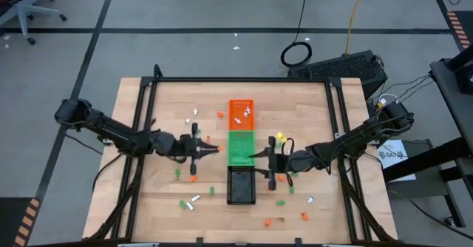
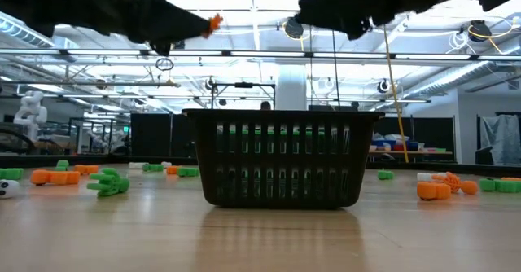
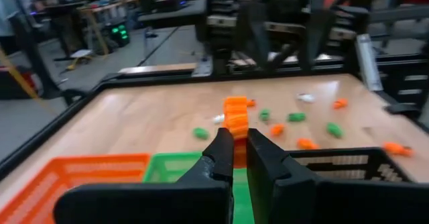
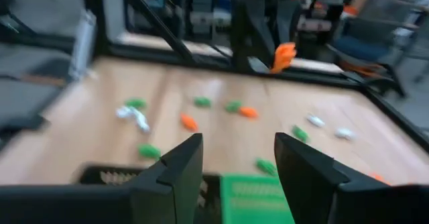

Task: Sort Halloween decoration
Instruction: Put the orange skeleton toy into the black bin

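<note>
My left gripper (image 1: pixel 212 150) is shut on a small orange trinket (image 3: pixel 235 119), held in the air just left of the green tray (image 1: pixel 241 148). It also shows in the low view (image 2: pixel 214 23). My right gripper (image 4: pixel 238 158) is open and empty, over the green tray's right edge (image 1: pixel 260 157), facing the left gripper. The orange tray (image 1: pixel 241 112), green tray and black tray (image 1: pixel 241 185) stand in a row down the table's middle. Several orange, green and white trinkets (image 1: pixel 194 178) lie scattered on the table on both sides of the trays. My left gripper pinches the orange trinket's near end (image 3: pixel 237 147) between its two fingertips. The fingers reach about level from the table's left side. The trinket sticks out beyond the fingertips, lifted clear of the table and the trays.
The orange tray holds a few trinkets (image 1: pixel 246 114). More lie near the front edge (image 1: pixel 267 222) and at the far left (image 1: pixel 196 112). A dark metal frame (image 1: pixel 244 80) rims the table. The black tray (image 2: pixel 281 158) stands nearest the front edge.
</note>
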`<move>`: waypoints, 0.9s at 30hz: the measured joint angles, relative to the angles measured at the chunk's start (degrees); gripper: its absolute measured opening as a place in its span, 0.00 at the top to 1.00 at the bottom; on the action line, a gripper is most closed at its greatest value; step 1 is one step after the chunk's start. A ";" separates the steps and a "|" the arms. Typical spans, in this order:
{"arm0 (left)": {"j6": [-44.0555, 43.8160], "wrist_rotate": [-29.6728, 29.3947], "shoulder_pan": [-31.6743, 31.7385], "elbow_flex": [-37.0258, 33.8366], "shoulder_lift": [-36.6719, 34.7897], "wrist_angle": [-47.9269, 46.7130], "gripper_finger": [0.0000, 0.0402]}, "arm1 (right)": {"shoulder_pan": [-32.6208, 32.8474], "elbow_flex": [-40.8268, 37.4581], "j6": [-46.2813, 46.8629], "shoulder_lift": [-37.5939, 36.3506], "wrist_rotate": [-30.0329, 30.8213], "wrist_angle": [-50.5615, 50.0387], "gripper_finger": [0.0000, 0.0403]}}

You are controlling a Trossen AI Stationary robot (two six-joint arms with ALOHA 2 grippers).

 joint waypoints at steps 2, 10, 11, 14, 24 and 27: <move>0.04 0.00 -1.72 0.00 0.06 0.11 0.97 | 0.00 0.04 0.51 1.31 -1.22 4.08 0.58; 1.98 0.00 -7.91 0.02 3.34 5.72 0.97 | 0.02 4.07 2.09 10.91 -1.29 17.08 0.58; 2.04 -0.12 -8.60 0.02 3.97 6.74 0.97 | 0.04 5.14 1.92 12.09 -1.27 17.09 0.58; 3.74 -1.40 -10.82 0.02 6.26 8.88 0.97 | 0.37 8.32 2.11 15.93 -1.02 17.04 0.58; 6.85 -8.04 -15.97 6.15 15.25 9.37 0.97 | 1.65 15.58 -0.10 22.80 1.90 17.00 0.58; 8.47 -9.19 -16.91 8.24 17.01 9.33 0.97 | 2.44 15.87 -0.04 22.73 1.71 16.87 0.58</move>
